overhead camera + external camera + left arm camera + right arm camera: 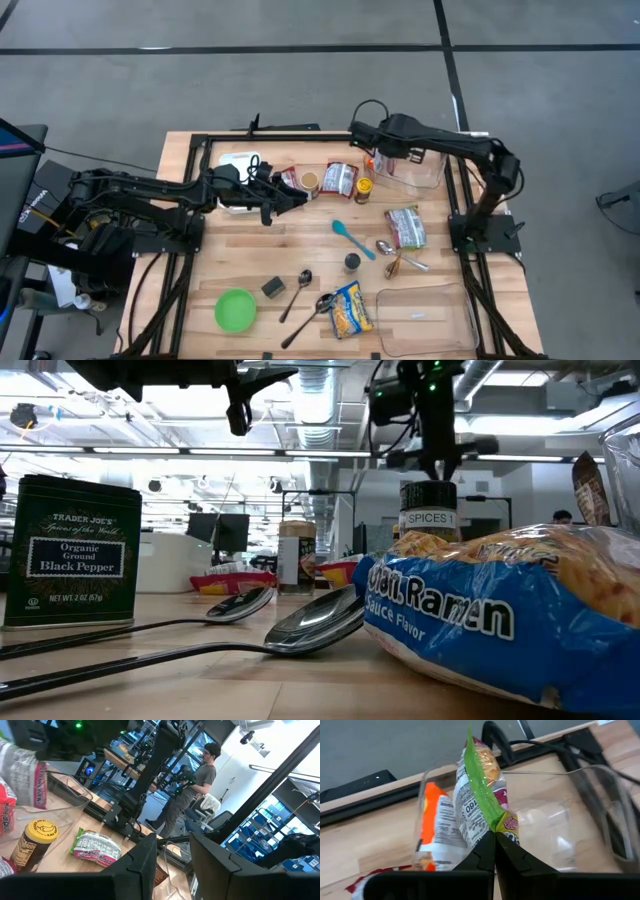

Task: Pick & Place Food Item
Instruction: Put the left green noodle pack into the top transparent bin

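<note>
I have a snack bag [482,795] pinched by its edge in the right gripper [495,842], fingers pressed together on it, hanging over the clear bin [412,170] at the table's far side. So the pick looks done; lowering and releasing are left, I judge. That bin already holds an orange-and-white packet. The near bin [425,315] holds nothing I can make out. My left gripper [290,197] hovers partly spread near the far packets [338,179], holding nothing.

Green bowl [235,309], blue ramen packet [500,610]
</note>
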Controlling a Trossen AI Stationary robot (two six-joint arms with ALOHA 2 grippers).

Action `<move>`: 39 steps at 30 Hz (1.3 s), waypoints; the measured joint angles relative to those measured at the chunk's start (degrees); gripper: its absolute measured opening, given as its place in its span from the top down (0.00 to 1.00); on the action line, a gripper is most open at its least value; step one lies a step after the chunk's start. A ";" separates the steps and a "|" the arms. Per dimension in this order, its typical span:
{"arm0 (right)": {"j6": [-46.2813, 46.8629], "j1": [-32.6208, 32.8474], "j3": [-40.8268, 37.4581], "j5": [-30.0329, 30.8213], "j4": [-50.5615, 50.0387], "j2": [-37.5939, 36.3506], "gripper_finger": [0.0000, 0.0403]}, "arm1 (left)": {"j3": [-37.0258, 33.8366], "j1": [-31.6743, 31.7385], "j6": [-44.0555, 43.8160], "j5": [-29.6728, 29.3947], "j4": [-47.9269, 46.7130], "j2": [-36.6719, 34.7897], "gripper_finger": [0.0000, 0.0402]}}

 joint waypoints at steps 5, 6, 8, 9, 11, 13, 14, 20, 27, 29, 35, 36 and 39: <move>0.00 0.00 0.00 -0.33 0.72 2.60 1.00 | 0.00 0.00 0.00 0.01 -0.02 0.00 0.72; 0.00 0.00 0.00 -0.35 0.96 2.94 1.00 | 0.00 0.00 0.00 0.01 -0.01 0.00 0.72; 0.56 0.00 0.00 -0.46 1.60 3.54 1.00 | 0.00 0.00 0.00 0.01 -0.02 0.00 0.72; 0.94 0.00 -0.02 -0.70 1.62 3.59 1.00 | 0.00 0.00 0.00 0.01 -0.02 0.00 0.72; 1.08 0.00 0.01 -1.13 2.29 3.41 1.00 | 0.00 0.00 0.00 0.01 -0.02 0.00 0.72; 1.05 0.00 0.02 -2.09 3.06 3.39 1.00 | 0.00 0.00 0.00 0.01 -0.02 0.00 0.72; 1.05 0.00 0.02 -2.88 3.12 3.41 1.00 | 0.00 0.00 0.00 0.01 -0.02 0.00 0.72; 0.44 0.13 0.02 -5.11 3.02 3.41 1.00 | 0.00 0.00 0.00 0.01 -0.02 0.00 0.72; 0.22 0.97 0.02 -6.14 2.78 3.41 1.00 | 0.00 0.00 0.00 0.01 -0.02 0.00 0.72; -0.21 1.29 0.02 -6.27 2.80 3.41 1.00 | 0.00 0.00 0.00 0.01 -0.02 0.00 0.72; -2.29 1.27 0.02 -7.91 3.01 3.41 0.93 | 0.00 0.00 0.00 0.01 -0.02 0.00 0.72; -2.27 1.29 0.02 -7.93 3.03 3.41 0.91 | 0.00 0.00 0.00 0.01 -0.04 0.00 0.72; -2.21 1.29 0.02 -7.96 3.02 3.41 0.85 | 0.00 0.00 0.00 0.01 -0.02 0.00 0.72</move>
